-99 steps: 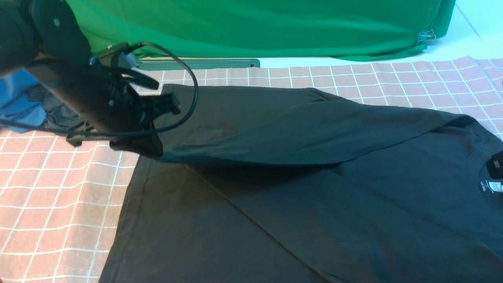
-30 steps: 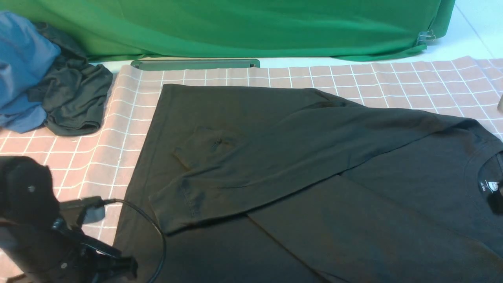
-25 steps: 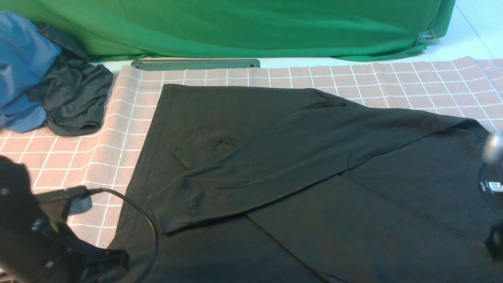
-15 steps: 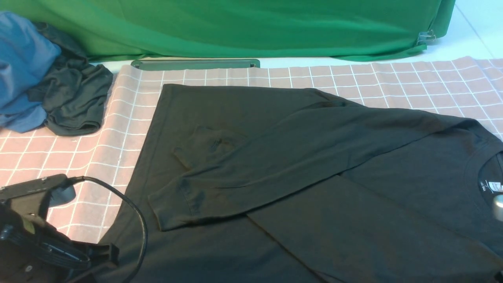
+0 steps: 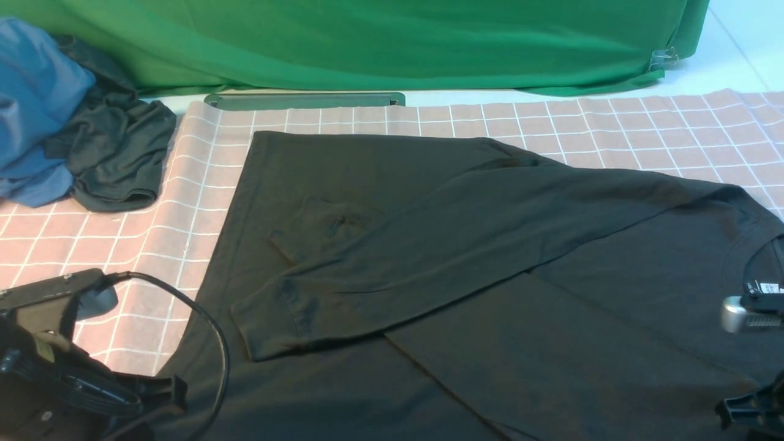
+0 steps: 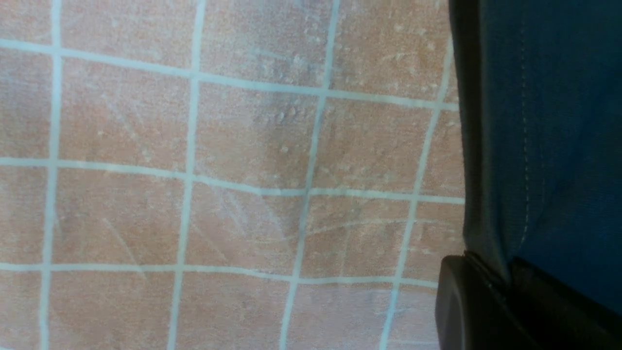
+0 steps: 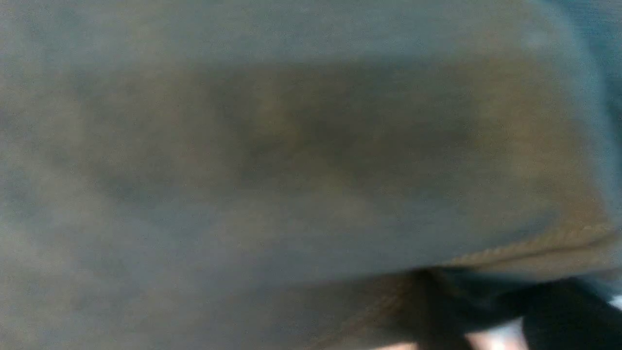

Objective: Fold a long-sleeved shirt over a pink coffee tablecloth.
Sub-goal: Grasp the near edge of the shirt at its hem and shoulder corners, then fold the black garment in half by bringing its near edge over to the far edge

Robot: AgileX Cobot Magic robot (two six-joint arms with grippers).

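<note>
A crumpled blue garment [image 5: 30, 92] and a dark grey-green garment [image 5: 116, 159] lie at the far left edge of a pink-brown, white-gridded tablecloth [image 5: 104, 239] on a white desk [image 5: 729, 55]. There are bare squares in front of them. The left arm [image 5: 55, 380] sits low at the near left, with the left jaws pinched together on the hem of the soft black shirt [image 5: 490, 275]. The shirt lies flat mid-cloth, both sleeves [image 5: 429, 245] folded across its body. A smooth green cloth [image 5: 367, 43] hangs behind. At the right edge, near the collar [image 5: 744, 260], the right arm [image 5: 750, 410] is over the shirt. Whether the right jaws are apart or together cannot be told.
</note>
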